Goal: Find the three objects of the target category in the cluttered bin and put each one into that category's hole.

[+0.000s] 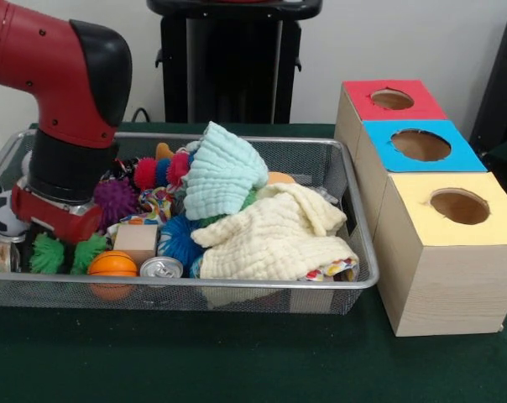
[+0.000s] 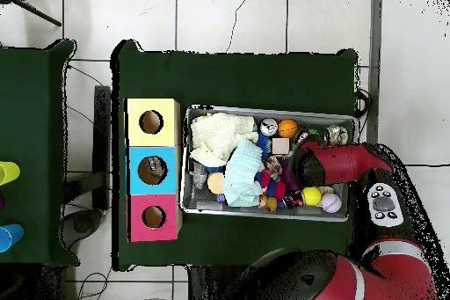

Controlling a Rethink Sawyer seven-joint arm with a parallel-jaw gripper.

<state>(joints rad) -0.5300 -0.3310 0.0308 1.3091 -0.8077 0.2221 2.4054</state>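
Wire-mesh bin (image 1: 237,290): centre of green table (image 1: 237,361), overhead view. No crushed clear bottles can be made out in it; where they lie cannot be told.

Contents: yellow cloth (image 1: 274,239) at bin's 3 o'clock in the front view; mint cloth (image 1: 224,176) at 12; silver can (image 1: 161,269) and orange ball (image 1: 112,264) at 7; wooden cube (image 1: 136,239); spiky balls, purple (image 1: 115,201), green (image 1: 48,253).

Gripper: hidden under red arm (image 1: 60,92) at bin's 9 o'clock; fingers' state cannot be told.

Boxes beside bin at 3: yellow box (image 1: 451,252), blue box (image 1: 417,147), red box (image 1: 388,101).
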